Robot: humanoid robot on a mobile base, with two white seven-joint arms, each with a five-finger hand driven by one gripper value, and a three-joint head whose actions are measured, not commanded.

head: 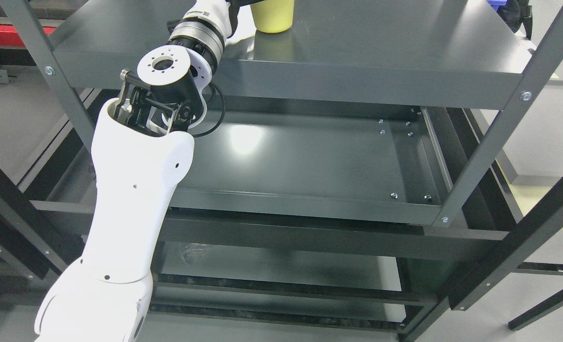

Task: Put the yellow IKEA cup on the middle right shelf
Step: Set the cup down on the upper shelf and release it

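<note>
A yellow cup (272, 17) stands on the dark grey upper shelf (381, 47), its top cut off by the picture's upper edge. My left arm (134, 190) rises from the lower left, and its wrist (200, 33) lies over the shelf's front left part. The left hand (236, 5) sits right beside the cup's left side, mostly out of the picture. Whether it touches the cup is hidden. Below lies another dark shelf tray (310, 156) with nothing on it.
Grey uprights (490, 137) frame the rack on the right and an upright (34, 42) on the left. A lower shelf (281, 270) shows beneath. A blue object (497, 3) peeks in at the top right corner. A red bar (5, 32) lies at the far left.
</note>
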